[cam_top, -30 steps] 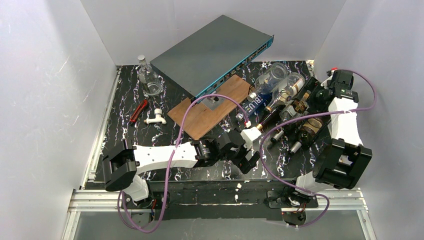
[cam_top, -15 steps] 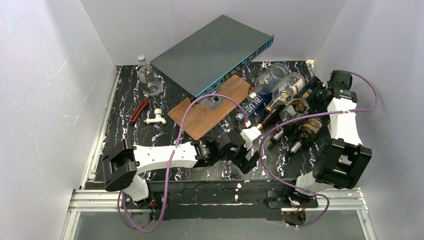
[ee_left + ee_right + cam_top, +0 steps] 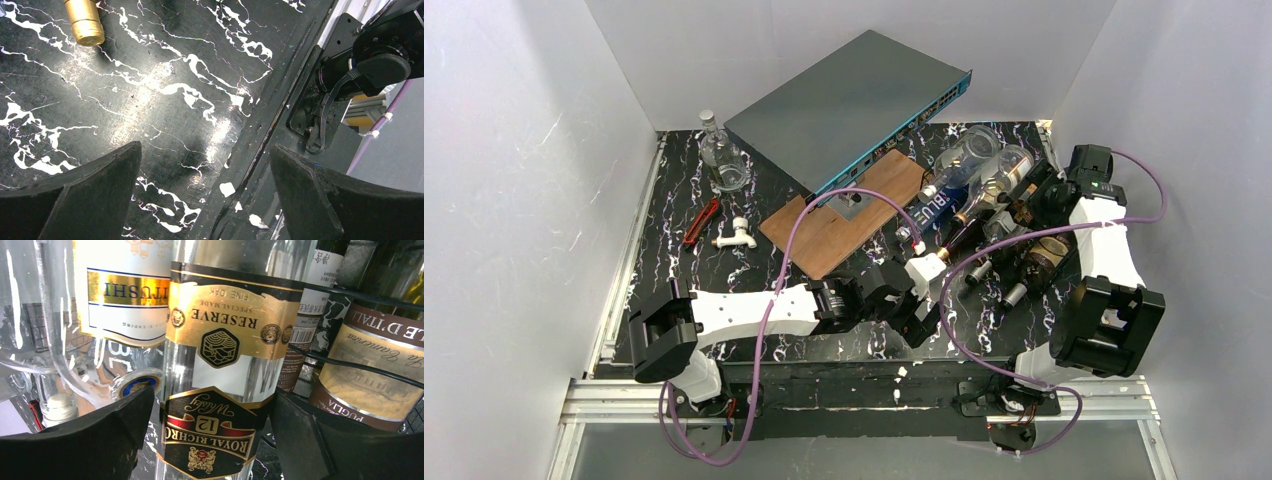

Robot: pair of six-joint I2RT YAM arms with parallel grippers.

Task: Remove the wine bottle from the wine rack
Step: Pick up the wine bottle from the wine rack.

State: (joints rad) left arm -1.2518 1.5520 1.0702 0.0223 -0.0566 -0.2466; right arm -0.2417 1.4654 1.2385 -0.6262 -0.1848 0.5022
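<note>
The wine rack, a low black wire frame, sits at the right of the table with several bottles lying on it. Its wire crosses a brown-labelled bottle in the right wrist view. My right gripper is open. Its fingers straddle a clear wine bottle with gold "Reserve" and black labels. The right finger is close against the glass and a narrow gap shows at the left finger. My left gripper hangs wide open and empty over the table's near edge.
A grey network switch leans on a brown wooden board at the back middle. A small glass bottle, a red tool and a white fitting lie at the left. A gold bottle cap points toward my left gripper.
My right arm has shifted left and down onto the bottles on the rack, and its jaws have narrowed slightly. The left arm has not moved.
</note>
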